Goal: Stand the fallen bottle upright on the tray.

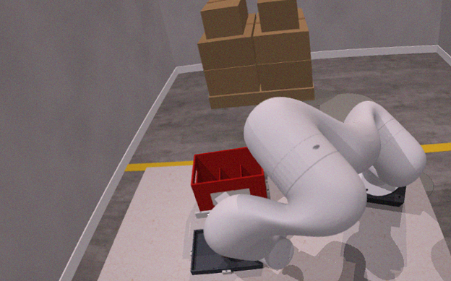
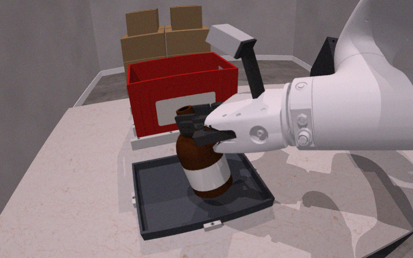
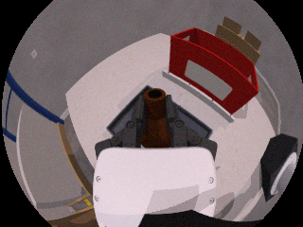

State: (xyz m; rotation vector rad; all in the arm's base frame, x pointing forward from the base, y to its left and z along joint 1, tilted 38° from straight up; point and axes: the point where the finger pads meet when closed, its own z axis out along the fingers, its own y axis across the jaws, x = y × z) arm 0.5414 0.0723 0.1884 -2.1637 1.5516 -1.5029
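Brown glass bottle (image 2: 203, 164) is hanging tilted over the dark tray (image 2: 158, 209), neck leaning toward the red crate (image 2: 182, 91) and base pointing down into the tray's middle. The hand (image 2: 194, 126) is coming in sideways and is clamped on the bottle's neck just under the open mouth, fingers partly closed around it. From the exterior view I cannot tell whether the base edge is touching the tray floor or is just above it; the shadow beneath suggests it is very close. In the wrist view the neck is running straight out between the fingers, with the crate beyond it. Doing this step well likely means rotating the wrist until the label band is sitting level relative to the tray rim, then lowering so the whole base is resting flat before opening. Releasing while the bottle is leaning toward the crate would risk it toppling again. The bottle is staying inside the tray walls, and the crate is sitting apart from it on the tabletop (image 2: 61, 170), so the lowering should be kept gentle to avoid nudging the tray.
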